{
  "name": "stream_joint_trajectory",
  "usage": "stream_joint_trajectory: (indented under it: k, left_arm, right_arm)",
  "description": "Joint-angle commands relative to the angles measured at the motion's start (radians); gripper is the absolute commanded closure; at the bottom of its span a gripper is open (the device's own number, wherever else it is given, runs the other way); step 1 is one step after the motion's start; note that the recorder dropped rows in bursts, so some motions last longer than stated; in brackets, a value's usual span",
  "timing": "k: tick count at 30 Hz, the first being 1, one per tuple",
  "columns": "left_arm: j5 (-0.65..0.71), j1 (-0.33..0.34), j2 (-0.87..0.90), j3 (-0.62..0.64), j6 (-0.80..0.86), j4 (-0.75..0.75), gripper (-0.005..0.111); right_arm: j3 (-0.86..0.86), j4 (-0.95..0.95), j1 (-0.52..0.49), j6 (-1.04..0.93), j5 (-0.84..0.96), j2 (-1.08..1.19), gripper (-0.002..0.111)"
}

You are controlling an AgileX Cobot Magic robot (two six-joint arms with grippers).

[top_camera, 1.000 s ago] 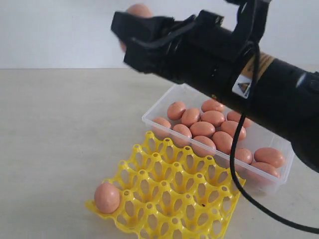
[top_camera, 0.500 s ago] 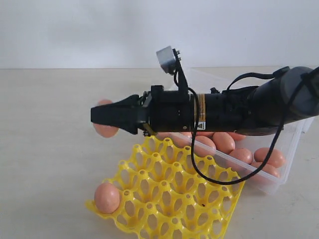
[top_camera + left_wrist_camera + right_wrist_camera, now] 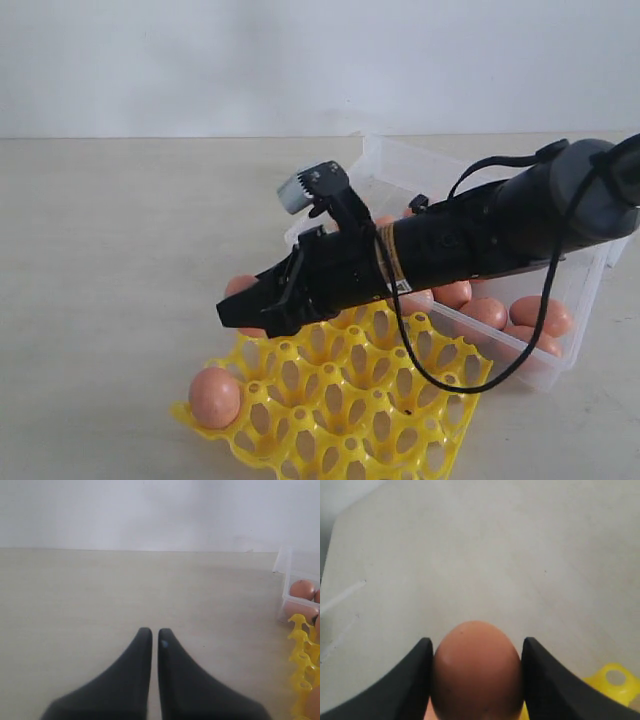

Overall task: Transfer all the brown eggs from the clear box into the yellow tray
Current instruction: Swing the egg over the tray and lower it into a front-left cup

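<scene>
The left tool (image 3: 151,635) hangs over the table (image 3: 100,595), jaws nearly together, holding nothing. In the near corner cup of the tray (image 3: 340,415) sits one egg (image 3: 215,397). The right tool (image 3: 238,312) grips a second egg (image 3: 241,286) just above the tray's far edge. Most eggs (image 3: 530,312) lie in the box (image 3: 555,365), so the task looks barely begun.

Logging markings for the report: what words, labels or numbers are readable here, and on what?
None readable.
Small white sticker on the right arm: too small and blurred to read.
The brown eggs, yellow tray and clear box show no print.
</scene>
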Motion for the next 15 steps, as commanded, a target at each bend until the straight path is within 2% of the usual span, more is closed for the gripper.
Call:
stream_joint_trajectory:
  k: [1,12,15]
  left_arm:
    - [-0.010,-0.005,-0.003,0.004,0.003,0.003,0.103]
    - [-0.012,-0.005,-0.003,0.004,0.003,0.003,0.103]
    - [-0.012,-0.005,-0.003,0.004,0.003,0.003,0.103]
  right_arm:
    - [-0.004,0.011,0.060,-0.070,0.102,0.014,0.109]
    - [-0.004,0.082,0.073,-0.070,0.166,0.014,0.108]
    - [-0.004,0.086,0.073,-0.070,0.154,0.014,0.102]
